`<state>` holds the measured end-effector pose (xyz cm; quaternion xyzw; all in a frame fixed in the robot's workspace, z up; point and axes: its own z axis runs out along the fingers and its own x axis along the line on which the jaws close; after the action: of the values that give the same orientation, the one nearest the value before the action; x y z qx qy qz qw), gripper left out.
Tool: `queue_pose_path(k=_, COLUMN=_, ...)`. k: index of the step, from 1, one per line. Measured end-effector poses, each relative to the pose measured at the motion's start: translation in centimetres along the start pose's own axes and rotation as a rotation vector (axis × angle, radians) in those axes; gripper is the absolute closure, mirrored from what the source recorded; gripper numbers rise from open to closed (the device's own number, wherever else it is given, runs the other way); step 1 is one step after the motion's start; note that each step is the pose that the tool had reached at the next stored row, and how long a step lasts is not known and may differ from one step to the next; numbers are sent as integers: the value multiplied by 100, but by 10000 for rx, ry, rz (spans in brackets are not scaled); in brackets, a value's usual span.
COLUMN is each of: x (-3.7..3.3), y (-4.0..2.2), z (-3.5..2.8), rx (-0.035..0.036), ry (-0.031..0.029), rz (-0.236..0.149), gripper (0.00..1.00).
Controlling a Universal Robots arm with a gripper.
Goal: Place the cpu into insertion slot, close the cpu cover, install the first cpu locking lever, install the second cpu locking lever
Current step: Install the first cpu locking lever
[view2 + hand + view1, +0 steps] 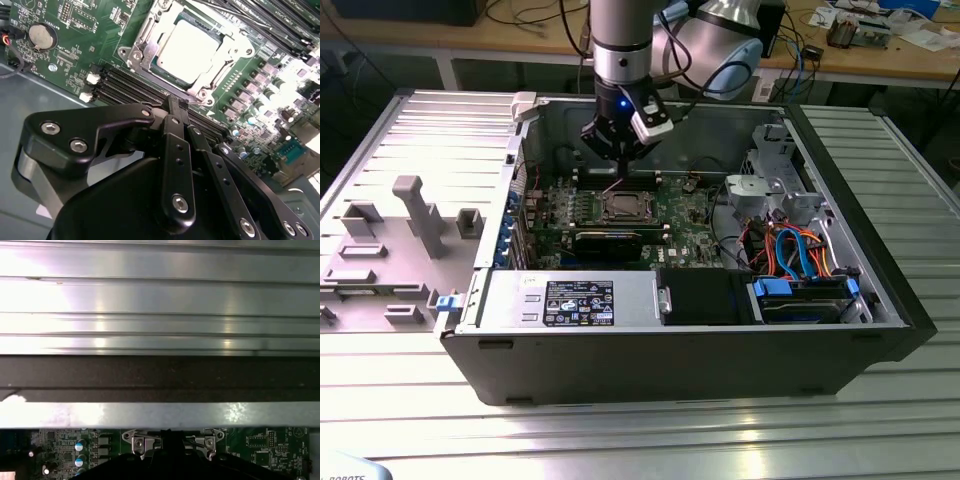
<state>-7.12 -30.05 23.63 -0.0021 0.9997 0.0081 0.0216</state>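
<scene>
Hovering just above the motherboard [620, 215] inside the open computer case [880, 300], the gripper [176, 102] has its two fingers drawn tightly together with nothing seen between them, the tips sitting close to the edge of the insertion slot [192, 55]. The cpu [187, 50] already lies flat in that slot, its dull silver top square to the surrounding frame, and the cpu cover [227, 40] appears to be down over its edges, the chip showing through the window. Judging from this, the work has reached the locking levers, though which lever is in hand cannot be told from these pictures. To do this step well, the closed fingertips should push on the thin lever wire alone and stay off the memory slots [130, 87] just beside the socket, which run between the gripper and the chip in the second wrist view. Pressure should go sideways and down in a smooth sweep, so that the lever tucks under its retaining hook; a slip could scrape the green board or its small components nearby.
</scene>
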Motion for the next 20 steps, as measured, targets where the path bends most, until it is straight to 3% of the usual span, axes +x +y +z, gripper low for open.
queue_pose_path(k=6, x=-49, y=-1, z=38, rx=1, ry=1, rz=0, gripper=89)
queue_pose_path(k=9, x=-45, y=-1, z=39, rx=0, ry=-1, rz=2, gripper=89)
queue_pose_path(k=14, x=41, y=1, z=36, rx=-2, ry=-36, rz=-48, gripper=89)
queue_pose_path(k=18, x=33, y=7, z=35, rx=-4, ry=-36, rz=-133, gripper=89)
queue_pose_path(k=20, x=-7, y=17, z=38, rx=-5, ry=-37, rz=-135, gripper=89)
